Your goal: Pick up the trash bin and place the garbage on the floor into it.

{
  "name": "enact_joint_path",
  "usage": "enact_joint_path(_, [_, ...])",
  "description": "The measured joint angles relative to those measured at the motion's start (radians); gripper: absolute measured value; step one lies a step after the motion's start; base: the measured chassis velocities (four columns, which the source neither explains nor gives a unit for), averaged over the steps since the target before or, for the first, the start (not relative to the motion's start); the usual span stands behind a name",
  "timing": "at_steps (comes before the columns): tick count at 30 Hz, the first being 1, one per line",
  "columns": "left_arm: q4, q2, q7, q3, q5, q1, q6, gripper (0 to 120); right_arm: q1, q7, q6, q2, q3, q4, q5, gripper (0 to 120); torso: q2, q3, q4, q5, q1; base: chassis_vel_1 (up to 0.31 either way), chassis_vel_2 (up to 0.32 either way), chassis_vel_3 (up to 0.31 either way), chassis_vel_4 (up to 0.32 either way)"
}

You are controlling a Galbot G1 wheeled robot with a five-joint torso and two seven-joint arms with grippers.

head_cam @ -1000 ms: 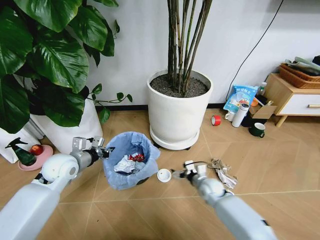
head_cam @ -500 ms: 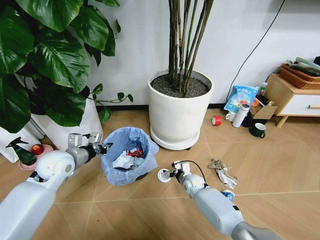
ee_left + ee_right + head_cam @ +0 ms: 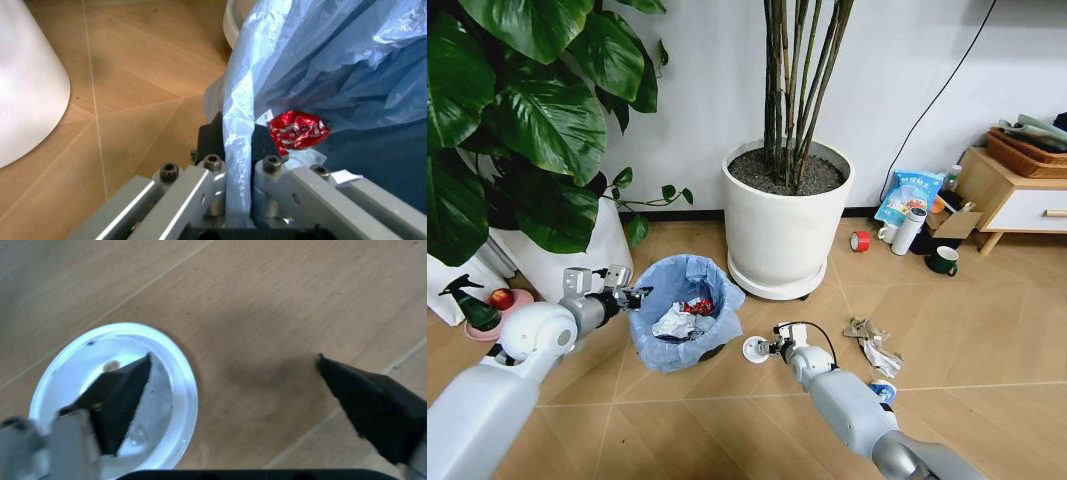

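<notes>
The trash bin, dark with a crinkled light-blue bag over its rim, stands on the floor before the big white pot. My left gripper is shut on its left rim, the blue bag pinched between the fingers. Inside lie crumpled white tissue and a crinkled red foil wrapper. To the bin's right a white round lid lies flat on the floor. My right gripper hovers open just above it, one fingertip over the lid, the other over bare floor. More garbage, crumpled wrappers, lies further right.
A big white plant pot on a wheeled base stands right behind the bin and lid. Another white pot with large leaves is at the left. A red tape roll, green mug, blue snack bag and wooden cabinet sit far right.
My right arm has swung left and down from beside the wrappers to the white lid. The left gripper keeps its hold on the bin's rim.
</notes>
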Motion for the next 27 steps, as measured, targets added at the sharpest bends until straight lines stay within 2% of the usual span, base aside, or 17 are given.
enact_joint_path(3, [0.003, 0.000, 0.000, 0.003, 0.001, -0.001, -0.001, 0, -0.006, 0.001, 0.003, -0.003, 0.003, 0.006, 0.000, 77, 0.000, 0.000, -0.0002, -0.0002, 0.000, 0.000, 0.000, 0.000, 0.000])
enact_joint_path(6, [0.003, -0.001, 0.000, 0.003, 0.001, -0.001, -0.001, 0, -0.007, 0.002, 0.004, -0.003, 0.004, 0.007, 0.000, 74, 0.000, 0.000, -0.0002, -0.0002, 0.000, 0.000, 0.000, 0.000, 0.000])
enact_joint_path(9, [0.005, -0.001, 0.001, 0.006, 0.001, -0.004, -0.002, 0, -0.013, 0.003, 0.005, -0.003, 0.008, 0.013, 0.001, 56, 0.000, 0.000, -0.0002, -0.0002, 0.000, 0.000, 0.000, 0.000, 0.000])
enact_joint_path(10, [0.005, -0.001, 0.001, 0.006, 0.001, -0.004, -0.002, 0, -0.013, 0.003, 0.005, -0.003, 0.008, 0.013, 0.001, 56, 0.000, 0.000, -0.0002, -0.0002, 0.000, 0.000, 0.000, 0.000, 0.000])
enact_joint_path(14, [0.006, -0.001, 0.002, 0.010, 0.001, -0.004, -0.003, 0, -0.019, 0.003, 0.005, -0.001, 0.021, 0.020, 0.005, 36, 0.000, 0.000, 0.0001, -0.0001, 0.000, 0.000, 0.000, 0.000, 0.000])
enact_joint_path(15, [0.006, -0.001, 0.002, 0.010, 0.001, -0.004, -0.003, 0, -0.019, 0.003, 0.005, -0.001, 0.021, 0.020, 0.005, 36, 0.000, 0.000, 0.0001, -0.0001, 0.000, 0.000, 0.000, 0.000, 0.000])
enact_joint_path(18, [0.008, -0.003, 0.002, 0.014, 0.002, -0.006, -0.004, 0, -0.025, 0.002, 0.005, -0.001, 0.032, 0.024, 0.013, 21, 0.000, 0.000, 0.0003, 0.0002, 0.000, 0.000, 0.000, 0.000, 0.000])
enact_joint_path(19, [0.008, -0.003, 0.002, 0.014, 0.002, -0.006, -0.004, 0, -0.025, 0.002, 0.005, -0.001, 0.032, 0.024, 0.013, 21, 0.000, 0.000, 0.0003, 0.0002, 0.000, 0.000, 0.000, 0.000, 0.000])
enact_joint_path(25, [0.010, -0.007, 0.002, 0.026, 0.003, -0.010, -0.005, 0, -0.039, -0.002, 0.010, -0.003, 0.053, 0.033, 0.016, 0, 0.000, 0.000, 0.0006, 0.0006, 0.000, 0.000, 0.000, 0.000, 0.000])
enact_joint_path(27, [0.009, -0.008, 0.002, 0.028, 0.003, -0.010, -0.005, 0, -0.042, -0.003, 0.011, -0.002, 0.061, 0.035, 0.016, 0, 0.000, 0.000, 0.0007, 0.0006, 0.000, 0.000, 0.000, 0.000, 0.000])
